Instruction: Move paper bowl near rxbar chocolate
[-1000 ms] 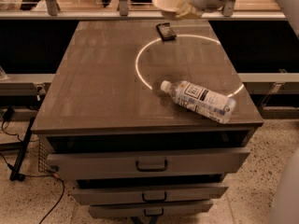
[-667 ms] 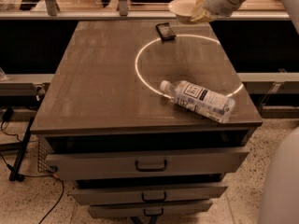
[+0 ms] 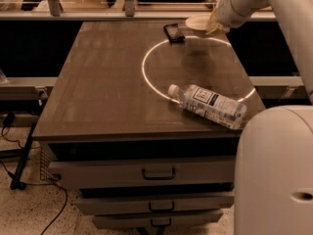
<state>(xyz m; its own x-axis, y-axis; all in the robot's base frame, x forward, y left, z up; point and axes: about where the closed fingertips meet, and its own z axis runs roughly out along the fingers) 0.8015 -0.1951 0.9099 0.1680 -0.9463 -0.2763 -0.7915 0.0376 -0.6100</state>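
The paper bowl [image 3: 198,22] is off-white and held above the far right part of the table, just right of the rxbar chocolate [image 3: 174,32], a dark flat bar lying at the table's far edge. My gripper [image 3: 213,27] is at the bowl's right rim and is shut on it, with the white arm reaching in from the upper right. The bowl hangs in the air; its shadow falls on the table below.
A clear plastic water bottle [image 3: 208,105] lies on its side at the front right of the table [image 3: 98,92]. A bright ring of light marks the tabletop. Drawers sit below the front edge. Part of my white arm [image 3: 274,170] fills the lower right.
The arm has carried the bowl rightward and slightly lower, from behind the bar to its right side. The bottle and the bar have not moved.
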